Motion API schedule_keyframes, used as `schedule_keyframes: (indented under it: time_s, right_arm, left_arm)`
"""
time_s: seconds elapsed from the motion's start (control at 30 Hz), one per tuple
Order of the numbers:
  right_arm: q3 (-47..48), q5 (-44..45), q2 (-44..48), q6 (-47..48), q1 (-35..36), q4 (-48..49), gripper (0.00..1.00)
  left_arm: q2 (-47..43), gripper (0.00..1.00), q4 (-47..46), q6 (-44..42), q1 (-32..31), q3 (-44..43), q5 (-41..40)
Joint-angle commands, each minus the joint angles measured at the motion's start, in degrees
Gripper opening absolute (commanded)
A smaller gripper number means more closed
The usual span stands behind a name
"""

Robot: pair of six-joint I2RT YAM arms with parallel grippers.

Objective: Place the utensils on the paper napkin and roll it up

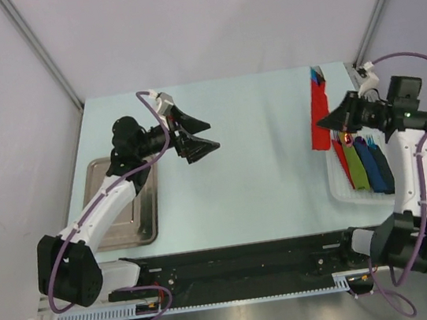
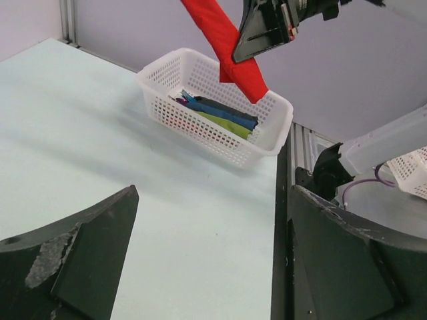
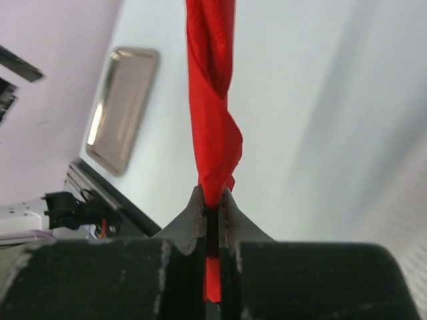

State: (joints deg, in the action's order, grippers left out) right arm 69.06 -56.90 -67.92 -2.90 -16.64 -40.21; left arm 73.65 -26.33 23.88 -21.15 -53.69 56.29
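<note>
Currently the right jaws are clamping one end of the paper napkin [image 3: 212, 100], a narrow twisted red bundle, holding it in the air at the edge of the white basket [image 2: 200, 127], which is carrying green, blue and dark rolls [image 2: 223, 115]. The left jaws are gaping wide and gripping nothing, hovering over the middle of the pale surface [image 1: 264, 177], beside a metal tray [image 1: 130, 219]

My right gripper [image 3: 212, 200] is holding the napkin bundle [image 1: 320, 117] above the right side of the table [image 1: 264, 177], by the far left corner of the basket [image 1: 337, 190]. Other napkin rolls [image 1: 369, 163] are lying side by side in the basket. My left gripper [image 1: 202, 134] is hovering left of centre, behind and to the right of the tray [image 1: 119, 221].
</note>
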Motion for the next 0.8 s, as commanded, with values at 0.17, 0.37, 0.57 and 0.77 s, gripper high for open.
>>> schedule_keyframes:
  time_s: [0.17, 0.37, 0.57, 0.77]
  right_arm:
    - [11.45, 1.97, -15.29, 46.20, -19.20, -41.69, 0.00]
    - [5.22, 5.04, -20.05, 50.27, -22.20, -41.37, 0.00]
    - [-2.95, 7.85, -23.39, 42.92, -21.68, -28.02, 0.00]
    - [-5.51, 8.56, -28.66, 37.09, -20.36, -18.43, 0.00]
  left_arm:
    - [2.03, 1.00, 2.60, -6.39, -0.74, -3.44, 3.21]
    - [2.03, 1.00, 1.72, -6.04, -0.65, -2.30, 2.77]
    - [1.59, 1.00, 3.21, -6.30, -0.21, -2.12, 2.24]
    - [0.97, 1.00, 5.06, -6.65, 0.84, -1.50, 0.66]
